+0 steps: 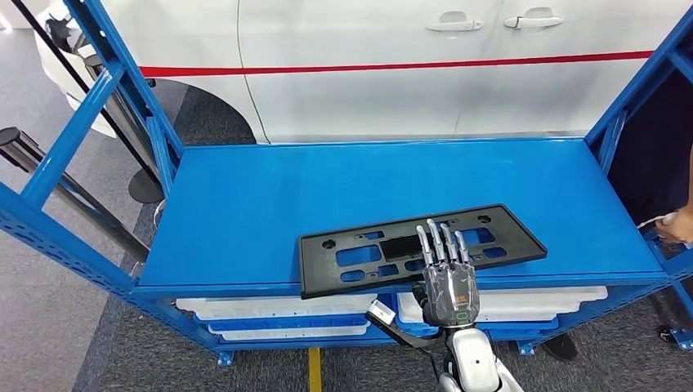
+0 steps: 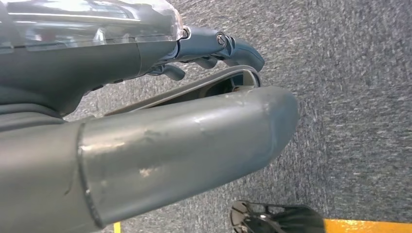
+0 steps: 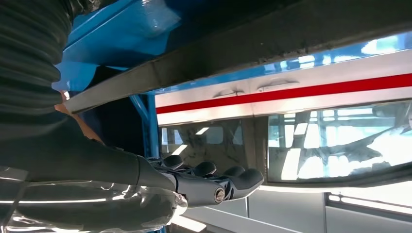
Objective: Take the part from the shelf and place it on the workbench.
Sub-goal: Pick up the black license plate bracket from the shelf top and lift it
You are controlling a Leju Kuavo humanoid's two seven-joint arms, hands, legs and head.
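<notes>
The part [image 1: 351, 255] is a flat black plate frame with cut-outs, lying on the blue shelf [image 1: 245, 196] with its front edge overhanging the shelf's front. My right hand [image 1: 446, 273] reaches up from below, its straight fingers [image 1: 441, 243] spread over the part's front right portion. In the right wrist view the fingers [image 3: 214, 182] are extended, with a gap between them and the dark edge of the part [image 3: 233, 53]; the thumb is hidden. My left hand [image 2: 145, 126] hangs over the grey floor and holds nothing.
A white car [image 1: 409, 57] with a red stripe stands right behind the shelf. Blue uprights [image 1: 98, 98] frame both sides. White bins [image 1: 270, 314] sit on the lower level. A person's hand [image 1: 677, 225] is at the shelf's right end.
</notes>
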